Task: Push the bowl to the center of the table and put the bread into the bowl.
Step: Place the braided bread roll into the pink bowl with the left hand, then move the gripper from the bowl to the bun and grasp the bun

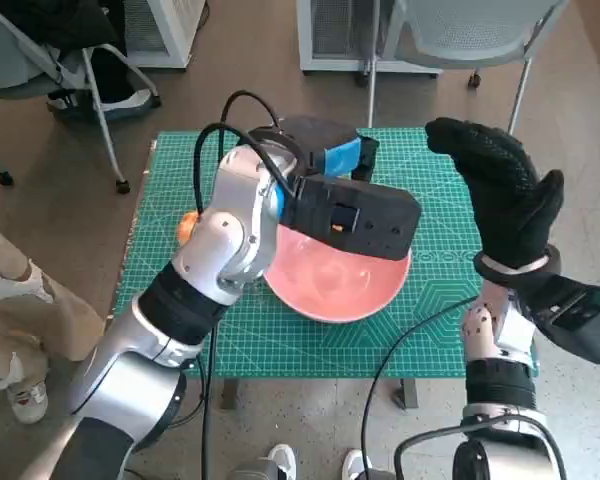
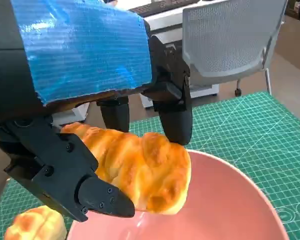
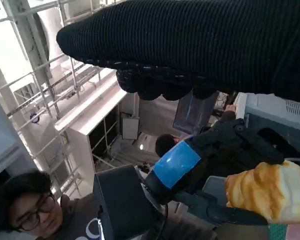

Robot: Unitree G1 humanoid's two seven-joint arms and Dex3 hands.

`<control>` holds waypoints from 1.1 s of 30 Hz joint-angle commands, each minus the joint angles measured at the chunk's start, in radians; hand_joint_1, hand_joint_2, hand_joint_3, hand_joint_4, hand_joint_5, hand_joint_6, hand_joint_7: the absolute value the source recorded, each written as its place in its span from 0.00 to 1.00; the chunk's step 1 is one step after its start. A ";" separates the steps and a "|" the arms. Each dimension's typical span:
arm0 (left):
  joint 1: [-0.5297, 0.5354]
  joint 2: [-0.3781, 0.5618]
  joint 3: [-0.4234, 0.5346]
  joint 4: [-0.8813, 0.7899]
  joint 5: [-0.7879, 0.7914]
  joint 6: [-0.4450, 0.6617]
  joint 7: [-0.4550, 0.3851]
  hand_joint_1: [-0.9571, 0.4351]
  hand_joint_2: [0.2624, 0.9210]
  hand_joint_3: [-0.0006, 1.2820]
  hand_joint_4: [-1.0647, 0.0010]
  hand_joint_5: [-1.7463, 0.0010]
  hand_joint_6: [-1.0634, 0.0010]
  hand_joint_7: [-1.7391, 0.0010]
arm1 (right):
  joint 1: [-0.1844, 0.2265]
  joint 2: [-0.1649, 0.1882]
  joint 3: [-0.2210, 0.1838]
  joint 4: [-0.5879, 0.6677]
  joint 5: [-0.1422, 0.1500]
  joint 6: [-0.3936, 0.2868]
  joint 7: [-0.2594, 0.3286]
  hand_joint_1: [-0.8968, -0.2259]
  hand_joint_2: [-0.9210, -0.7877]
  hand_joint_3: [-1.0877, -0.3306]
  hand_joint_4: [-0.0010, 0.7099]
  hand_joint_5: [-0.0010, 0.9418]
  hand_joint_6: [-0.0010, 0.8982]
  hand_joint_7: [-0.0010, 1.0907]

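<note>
Green gridded cutting mat (image 1: 435,330) over a small tabletop, brown floor all round, grey chair legs and white cabinets at the far side. Shallow pink round bowl (image 1: 335,285) near the mat's middle, partly hidden in the head view under the left forearm and its black wrist unit. Left hand (image 2: 90,125), black with blue tape across its back, held above the bowl's rim and clamped on a golden-brown glossy bread loaf (image 2: 140,170); black fingers (image 2: 176,117) pressing the loaf from the far side, another black finger under it on the near side. Loaf clear of the bowl's inner surface, hanging over the rim, as seen in the left wrist view; same loaf (image 3: 270,192) visible in the right wrist view, gripped by the taped hand. Second small round golden bun (image 2: 35,225) on the mat just beside the bowl, seen as an orange patch (image 1: 187,227) past the left elbow. Right hand (image 1: 505,195) in black knitted glove raised upright over the mat's right edge, fingers together, thumb apart, holding nothing. Person (image 3: 27,210) with glasses and dark hair in the right wrist view; light trousers and a shoe (image 1: 25,395) at the left of the head view.
</note>
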 commanded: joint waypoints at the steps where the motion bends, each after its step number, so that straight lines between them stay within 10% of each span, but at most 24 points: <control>1: 0.018 0.011 0.032 -0.020 -0.052 0.013 -0.013 0.92 0.99 0.32 0.70 0.07 0.80 0.89 | 0.010 -0.007 0.006 0.018 -0.017 0.007 -0.006 0.43 0.00 0.49 0.21 0.01 0.00 0.46; 4: 0.019 0.015 0.030 -0.033 -0.061 0.027 -0.018 0.67 0.80 0.16 0.84 0.67 0.80 0.95 | 0.008 -0.007 0.006 0.022 -0.018 0.007 -0.005 0.43 0.00 0.49 0.21 0.01 0.00 0.46; 8: 0.030 0.022 0.018 -0.059 -0.053 0.031 -0.011 0.51 0.71 0.06 0.97 0.93 0.80 0.97 | 0.005 -0.006 0.007 0.025 -0.020 0.008 -0.004 0.43 0.00 0.49 0.21 0.01 0.00 0.46; 33: 0.103 0.070 0.032 -0.209 -0.065 0.053 -0.010 0.44 0.76 0.01 0.98 1.00 0.78 0.98 | 0.010 -0.008 0.014 0.018 -0.005 0.024 0.020 0.43 0.00 0.49 0.21 0.01 0.00 0.46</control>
